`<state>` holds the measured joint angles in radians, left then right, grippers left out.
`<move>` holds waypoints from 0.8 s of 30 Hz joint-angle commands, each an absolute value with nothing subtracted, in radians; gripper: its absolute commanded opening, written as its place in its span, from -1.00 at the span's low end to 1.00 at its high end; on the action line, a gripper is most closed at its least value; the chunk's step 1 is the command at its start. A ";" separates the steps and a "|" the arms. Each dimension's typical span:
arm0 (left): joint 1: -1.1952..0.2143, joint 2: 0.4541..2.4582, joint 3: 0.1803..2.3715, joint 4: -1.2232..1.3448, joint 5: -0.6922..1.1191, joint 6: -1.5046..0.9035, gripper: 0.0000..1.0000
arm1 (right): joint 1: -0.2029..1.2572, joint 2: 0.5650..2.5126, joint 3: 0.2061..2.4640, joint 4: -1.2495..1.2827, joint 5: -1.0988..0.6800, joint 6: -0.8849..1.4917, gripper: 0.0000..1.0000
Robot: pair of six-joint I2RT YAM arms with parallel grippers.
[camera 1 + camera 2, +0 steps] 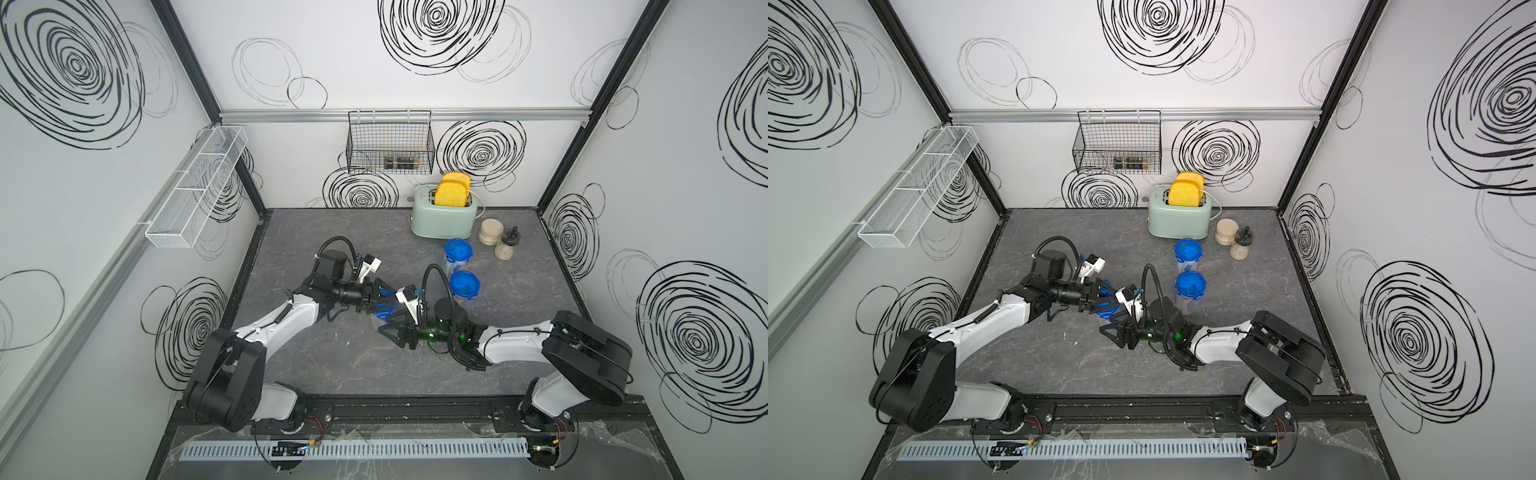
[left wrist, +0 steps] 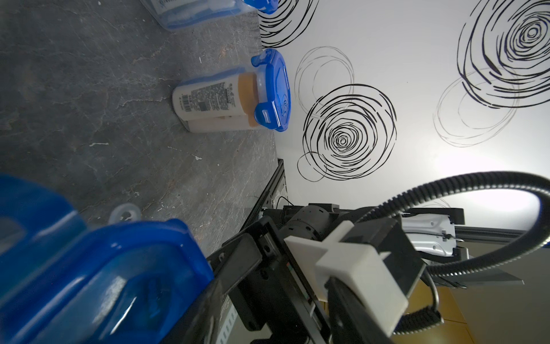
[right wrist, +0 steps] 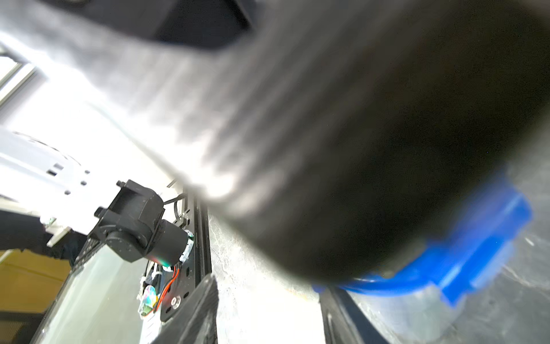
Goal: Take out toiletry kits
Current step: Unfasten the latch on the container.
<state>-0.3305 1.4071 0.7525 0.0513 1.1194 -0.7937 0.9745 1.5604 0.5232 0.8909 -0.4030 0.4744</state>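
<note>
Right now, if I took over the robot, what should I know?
Left gripper: clamped on the blue lid of the centre container.
Right gripper: open beside that container, holding nothing.
Toiletry kits: inside lidded clear containers. Two more containers stand near the toaster, cream bottles showing in one.
Done: nothing out yet.
Left: unclip lids, lift out every kit.

Toiletry kit (image 2: 217, 120) shut away in a tub
Two cream bottles (image 2: 208, 98) with tan caps stand inside a clear container (image 2: 275, 89), caps against its clipped blue lid.
</note>
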 commanded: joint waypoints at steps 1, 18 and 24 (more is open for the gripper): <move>-0.331 1.479 0.681 -0.048 0.953 -0.742 0.22 | 0.987 1.559 0.593 1.048 -0.542 0.386 0.13; -0.327 1.479 0.680 -0.054 0.936 -0.739 0.22 | 0.958 1.631 0.589 1.183 -0.776 0.344 0.14; -0.326 1.476 0.675 -0.051 0.934 -0.739 0.22 | 0.960 1.641 0.574 1.213 -0.811 0.335 0.14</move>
<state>-0.3233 1.4017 0.7410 0.0471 1.1481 -0.7769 0.9115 1.6554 0.5301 1.0313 -0.6304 0.4095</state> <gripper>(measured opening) 0.608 0.570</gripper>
